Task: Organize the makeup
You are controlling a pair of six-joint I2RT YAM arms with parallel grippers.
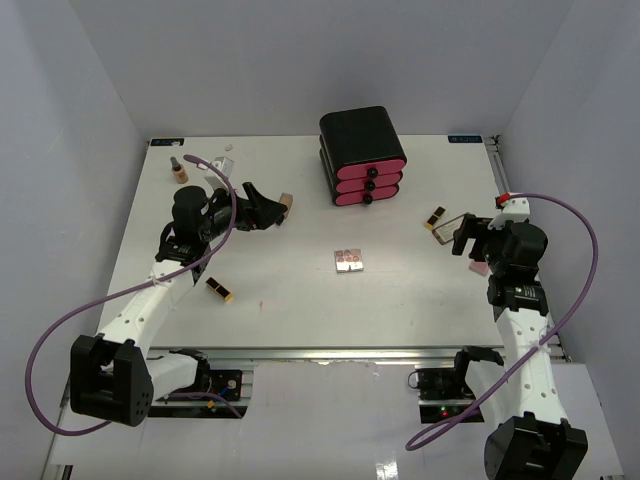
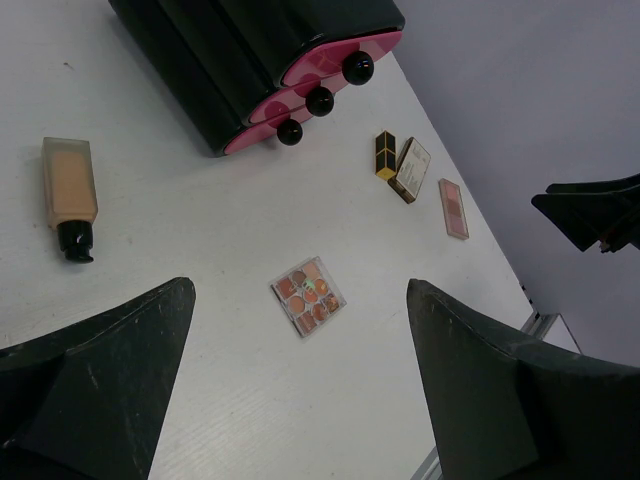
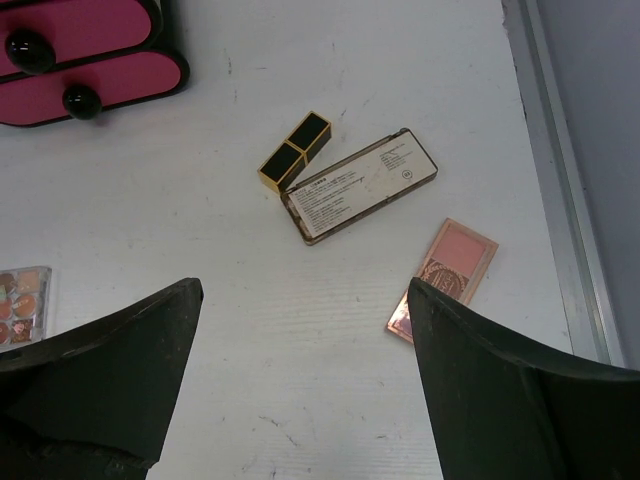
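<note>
Black-and-gold lipstick [image 3: 294, 151], tan compact [image 3: 359, 185] and pink compact [image 3: 445, 279] are lying just ahead of the right gripper [image 3: 305, 285], which is gaping wide, gripping nothing. Left gripper [image 1: 268, 205] is likewise gaping wide and empty, with the square palette [image 2: 309, 294] lying ahead of it.

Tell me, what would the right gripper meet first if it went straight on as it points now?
Probably bare table just before the tan compact; depth is unclear, so it may touch the compact.

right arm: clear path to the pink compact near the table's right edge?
Probably yes. The right gripper is open above that area. The pink compact lies flat on the table, uncovered, apart from the tan compact and lipstick. The edge rail nearby might crowd one finger.
</note>
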